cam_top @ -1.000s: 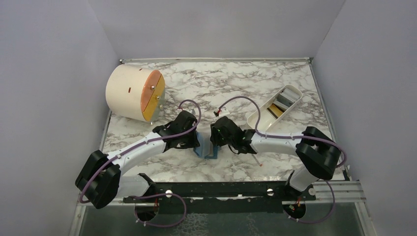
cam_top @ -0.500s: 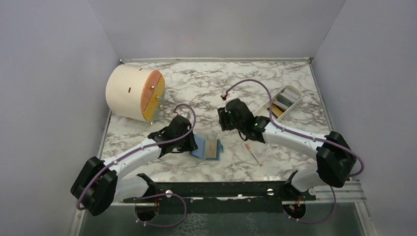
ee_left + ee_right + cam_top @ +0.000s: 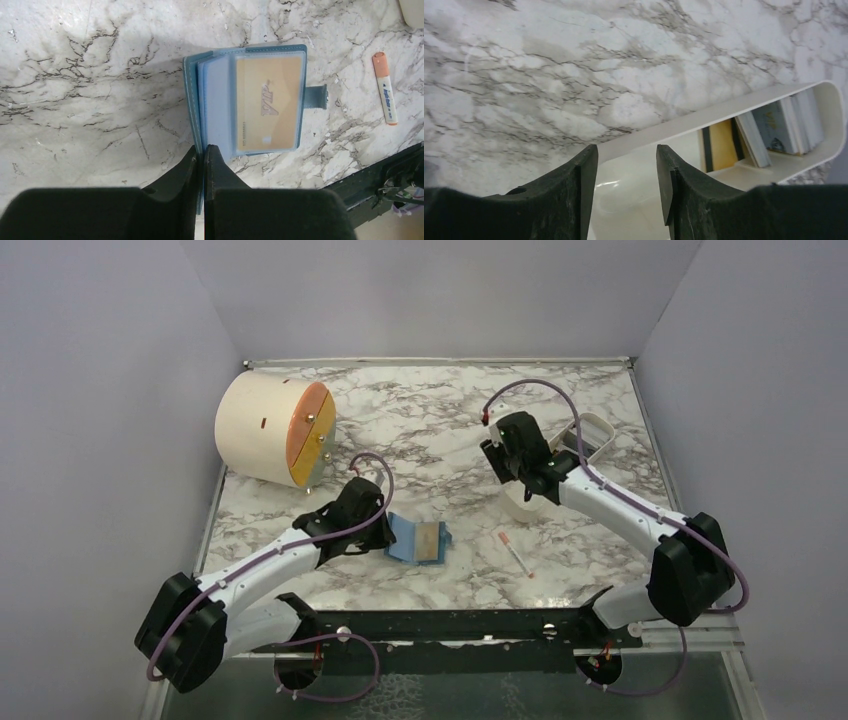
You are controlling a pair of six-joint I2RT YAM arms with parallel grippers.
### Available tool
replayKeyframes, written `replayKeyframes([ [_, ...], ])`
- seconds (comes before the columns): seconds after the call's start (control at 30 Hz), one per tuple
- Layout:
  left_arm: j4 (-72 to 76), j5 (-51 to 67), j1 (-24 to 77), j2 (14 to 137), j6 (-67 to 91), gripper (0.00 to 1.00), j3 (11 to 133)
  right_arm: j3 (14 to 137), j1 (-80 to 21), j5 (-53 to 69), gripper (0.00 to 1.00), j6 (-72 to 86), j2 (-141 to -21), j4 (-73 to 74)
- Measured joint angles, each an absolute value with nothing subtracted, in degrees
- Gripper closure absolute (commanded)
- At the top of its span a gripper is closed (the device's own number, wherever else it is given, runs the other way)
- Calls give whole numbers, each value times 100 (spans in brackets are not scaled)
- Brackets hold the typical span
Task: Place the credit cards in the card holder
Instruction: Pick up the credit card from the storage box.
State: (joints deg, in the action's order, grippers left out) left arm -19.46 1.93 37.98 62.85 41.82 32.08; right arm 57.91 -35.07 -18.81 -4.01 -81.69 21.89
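The teal-blue card holder (image 3: pixel 418 540) lies open on the marble table, a gold card (image 3: pixel 269 102) inside its clear sleeve. My left gripper (image 3: pixel 202 150) is shut on the holder's near left edge (image 3: pixel 192 100); it also shows in the top view (image 3: pixel 385 537). My right gripper (image 3: pixel 626 150) is open and empty, hovering over the near end of the white tray (image 3: pixel 744 107). Several credit cards stand in the tray: a gold one with a dark stripe (image 3: pixel 720 145) and grey ones (image 3: pixel 774 125). In the top view the right gripper (image 3: pixel 520 470) is above the tray (image 3: pixel 596 426).
A white-and-orange pen-like stick (image 3: pixel 514 552) lies right of the holder, also in the left wrist view (image 3: pixel 385 87). A cream cylinder with an orange face (image 3: pixel 275 430) stands at the back left. Grey walls enclose the table; a black rail (image 3: pixel 450 625) runs along the near edge.
My right gripper left the card holder and moved back and right to above the tray. The holder now lies open flat with a gold card in it. My left gripper stayed at its edge.
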Motion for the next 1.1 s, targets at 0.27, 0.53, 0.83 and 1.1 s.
replayKeyframes([
  [0.27, -1461, 670, 3789, 5822, 4211, 99, 2676, 6519, -2309, -1905, 47, -1435, -8221, 2797],
  [0.53, -1201, 947, 3787, 5531, 4307, 100, 2353, 6984, -1511, -2115, 47, -2056, -9043, 3240],
  [0.83, -939, 1133, 3787, 5590, 4309, 100, 2237, 6834, -1125, -1857, 47, -2762, -9284, 2989],
  [1.1, -816, 1214, 3787, 5669, 4285, 100, 2202, 6637, -1131, -1752, 45, -3127, -9631, 2484],
])
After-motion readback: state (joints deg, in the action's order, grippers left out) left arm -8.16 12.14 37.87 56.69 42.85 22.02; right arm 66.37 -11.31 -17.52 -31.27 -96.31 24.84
